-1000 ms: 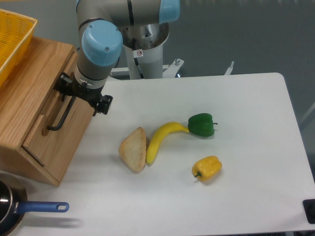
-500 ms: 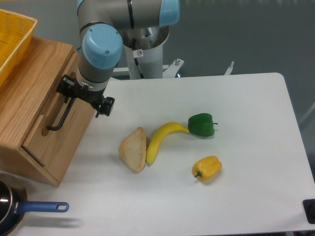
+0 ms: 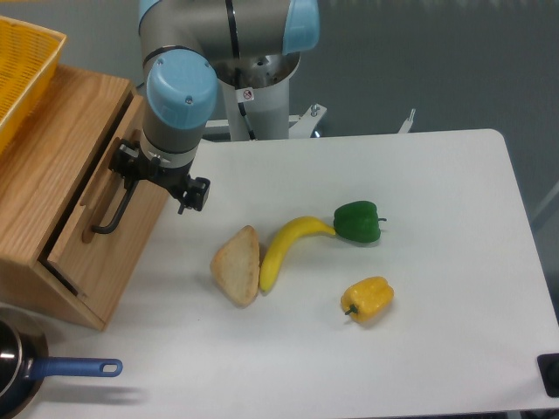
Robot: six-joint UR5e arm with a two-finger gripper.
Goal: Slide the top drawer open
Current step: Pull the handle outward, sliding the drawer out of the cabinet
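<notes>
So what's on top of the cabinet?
A yellow basket sits on the cabinet at its left end, partly cut off by the frame edge. What is inside the basket cannot be seen.

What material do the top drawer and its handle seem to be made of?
The top drawer looks like light oak-coloured wood with a matte finish; grain lines show on its front. Its handle looks like black metal, thin and bent, though painted plastic is possible.

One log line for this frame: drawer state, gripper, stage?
top drawer: partly slid out | gripper: at black bar handle, grip unclear | stage: pull underway, not fully open
</notes>
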